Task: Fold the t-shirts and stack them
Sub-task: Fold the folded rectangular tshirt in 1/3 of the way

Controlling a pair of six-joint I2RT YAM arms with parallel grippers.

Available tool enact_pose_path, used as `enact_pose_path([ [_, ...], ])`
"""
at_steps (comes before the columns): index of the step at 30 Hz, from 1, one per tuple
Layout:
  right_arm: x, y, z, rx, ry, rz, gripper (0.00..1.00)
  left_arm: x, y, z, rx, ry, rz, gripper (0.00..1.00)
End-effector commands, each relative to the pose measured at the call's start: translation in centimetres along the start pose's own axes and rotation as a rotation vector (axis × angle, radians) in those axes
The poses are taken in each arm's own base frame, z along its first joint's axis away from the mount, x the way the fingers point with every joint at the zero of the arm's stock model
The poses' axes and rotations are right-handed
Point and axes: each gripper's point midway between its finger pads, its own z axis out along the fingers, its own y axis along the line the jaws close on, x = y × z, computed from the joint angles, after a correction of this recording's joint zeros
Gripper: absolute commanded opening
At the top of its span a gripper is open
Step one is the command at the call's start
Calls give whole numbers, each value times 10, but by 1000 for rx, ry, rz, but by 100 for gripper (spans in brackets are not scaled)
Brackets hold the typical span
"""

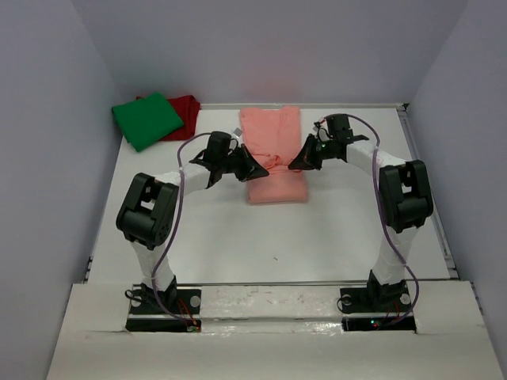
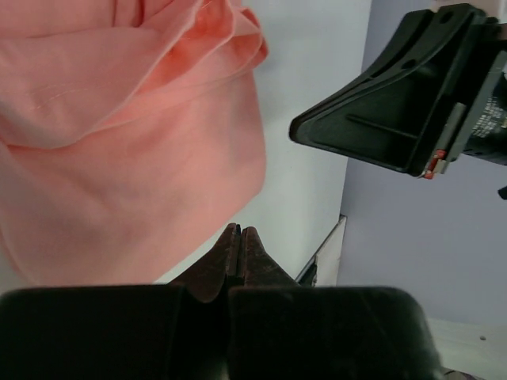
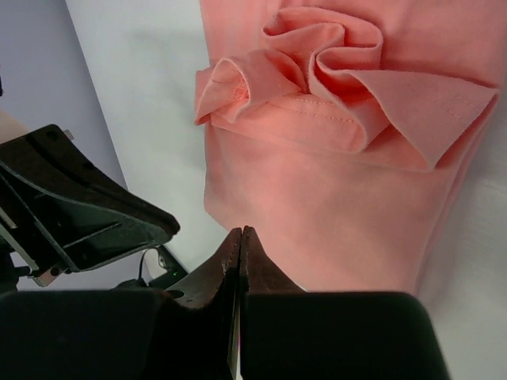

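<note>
The salmon-pink t-shirt (image 1: 273, 158) lies in the middle of the table as a narrow folded strip, with a rumpled fold across its middle (image 3: 341, 87). My left gripper (image 1: 258, 168) is at its left edge, and my right gripper (image 1: 298, 162) at its right edge. In the left wrist view the left gripper (image 2: 240, 232) is shut and empty, above the shirt's edge (image 2: 119, 158). In the right wrist view the right gripper (image 3: 240, 233) is shut and empty too. The bright green t-shirt (image 1: 146, 119) lies folded at the far left, on top of the dark red t-shirt (image 1: 185, 108).
The white table (image 1: 238, 237) ends at a raised rim (image 1: 428, 182) on the right. Grey walls (image 1: 261, 47) close in the back and both sides. Each wrist view shows the other arm's gripper close by (image 2: 396, 119) (image 3: 79, 214).
</note>
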Motion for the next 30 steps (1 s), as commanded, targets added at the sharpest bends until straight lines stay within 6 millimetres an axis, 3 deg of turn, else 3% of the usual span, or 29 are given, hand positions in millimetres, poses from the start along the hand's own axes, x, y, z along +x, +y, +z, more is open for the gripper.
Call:
enact_pose_path([
  [1,2,2,6,-70,18,18,0,-6,-52,-7,150,-22,59,0],
  [7,16,-2,19,-61,37,5,0,8,-48,10,140,18,54,0],
  [11,20,-4,22,-52,35,-9,0,21,-32,23,109,60,29,0],
  [18,24,0,30,-66,41,-22,0,46,13,43,-24,142,-33,0],
  [25,29,4,36,-71,49,-41,0,60,55,46,-148,171,-115,0],
  [30,37,9,48,-66,69,-63,0,54,63,38,-173,137,-138,0],
])
